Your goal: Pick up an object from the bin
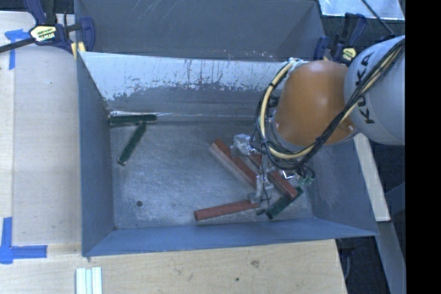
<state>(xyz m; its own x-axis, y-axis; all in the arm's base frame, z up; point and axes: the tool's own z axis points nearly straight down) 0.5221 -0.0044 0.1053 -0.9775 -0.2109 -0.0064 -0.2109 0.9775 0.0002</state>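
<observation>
My gripper [262, 193] is low in the bin's front right part, under the orange wrist cover. It stands among several reddish-brown flat sticks. One long brown stick [231, 159] runs diagonally from the bin's middle down to the right and passes beneath the gripper. A second brown stick [222, 211] lies along the front wall, its right end touching or just beside the gripper tip. A short dark green piece [280, 206] lies just right of the tip. I cannot make out anything held.
Two dark green sticks lie at the back left: one [132, 119] along the back wall's foot, one [131, 144] slanted below it. Bare floor spans the left and middle. The front and right walls are close to the gripper.
</observation>
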